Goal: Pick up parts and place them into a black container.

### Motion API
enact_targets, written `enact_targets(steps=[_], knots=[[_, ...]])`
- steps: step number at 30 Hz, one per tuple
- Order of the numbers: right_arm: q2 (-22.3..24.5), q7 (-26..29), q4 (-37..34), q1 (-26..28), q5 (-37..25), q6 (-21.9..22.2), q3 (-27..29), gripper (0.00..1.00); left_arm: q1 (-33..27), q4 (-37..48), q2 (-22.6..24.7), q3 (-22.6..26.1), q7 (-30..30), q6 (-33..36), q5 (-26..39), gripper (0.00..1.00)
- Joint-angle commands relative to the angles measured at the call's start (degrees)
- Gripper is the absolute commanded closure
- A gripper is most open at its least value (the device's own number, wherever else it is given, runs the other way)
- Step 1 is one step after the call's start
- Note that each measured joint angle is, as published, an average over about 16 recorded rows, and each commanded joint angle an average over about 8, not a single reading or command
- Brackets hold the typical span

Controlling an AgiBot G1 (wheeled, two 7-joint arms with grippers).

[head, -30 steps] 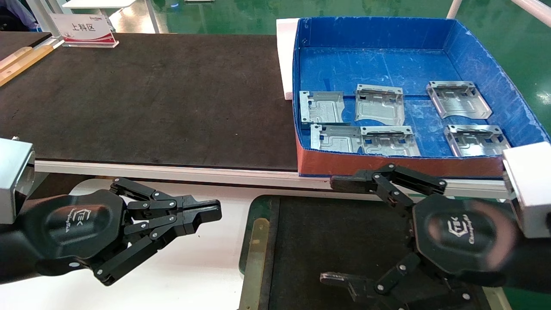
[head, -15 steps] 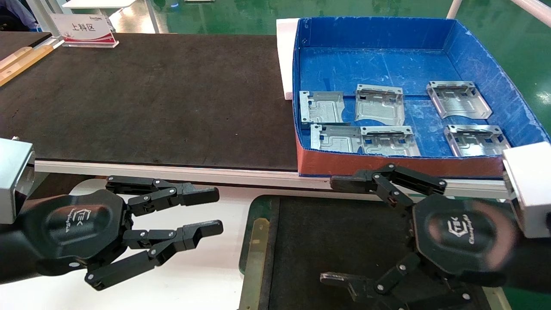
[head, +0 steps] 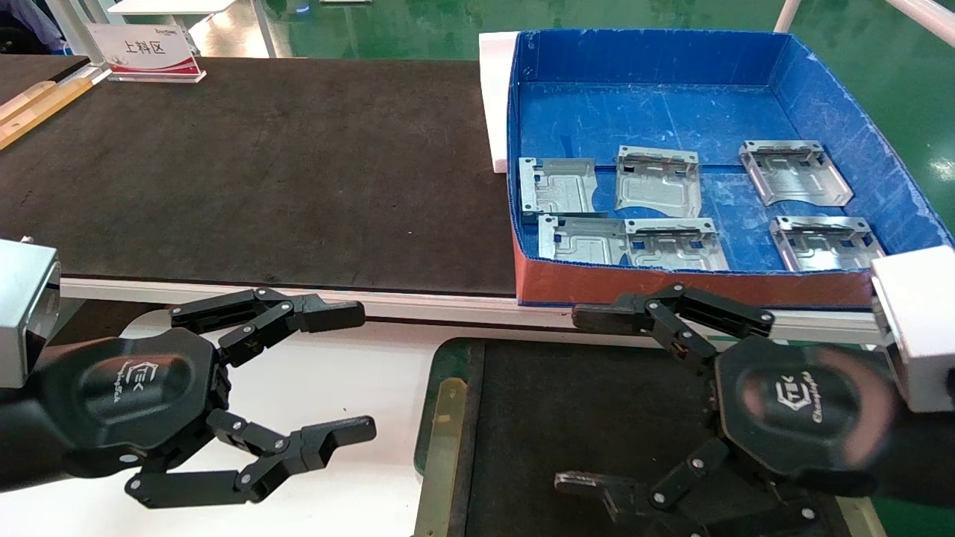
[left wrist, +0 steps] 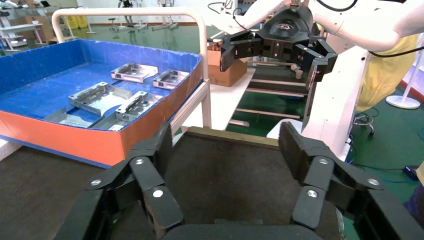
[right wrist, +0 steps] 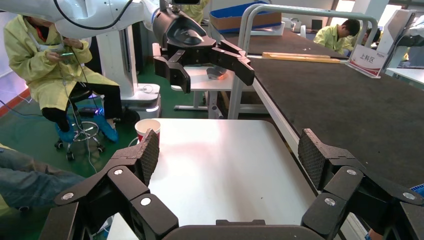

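Several silver-grey parts (head: 658, 181) lie flat in the blue box (head: 649, 112) at the back right; they also show in the left wrist view (left wrist: 100, 97). The black container (head: 537, 418), empty, sits at the front centre with a brass strip on its left side; its floor shows in the left wrist view (left wrist: 225, 175). My left gripper (head: 357, 371) is open wide and empty over the white table, just left of the container. My right gripper (head: 582, 401) is open wide and empty above the container, in front of the blue box.
A long dark brown belt (head: 261, 171) runs across the back with a white rail (head: 298, 298) along its front edge. A sign (head: 145, 52) stands at the belt's far left. A paper cup (right wrist: 148, 127) stands at the white table's (right wrist: 225, 165) far edge.
My left gripper's fingers have gone from shut to wide open, with the hand staying in place. The right arm, the parts and the container have not moved.
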Motion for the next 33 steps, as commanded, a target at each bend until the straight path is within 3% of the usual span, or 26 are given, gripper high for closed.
enact_targets(steps=[1,21,33], knots=[[0.0,0.0,0.0,0.0,0.0,0.0,0.0,0.0,0.0,0.0,0.0,0.0,0.0,0.0,0.0,0.0],[-0.5,-0.7,-1.3,0.5,-0.6,0.5,-0.1,0.0,0.0,0.0,0.0,0.0,0.0,0.0,0.0,0.0],[-3.7,-3.6,-12.2,7.6,-5.9,3.1,-1.1,0.0,0.0,0.0,0.0,0.0,0.0,0.0,0.0,0.0]])
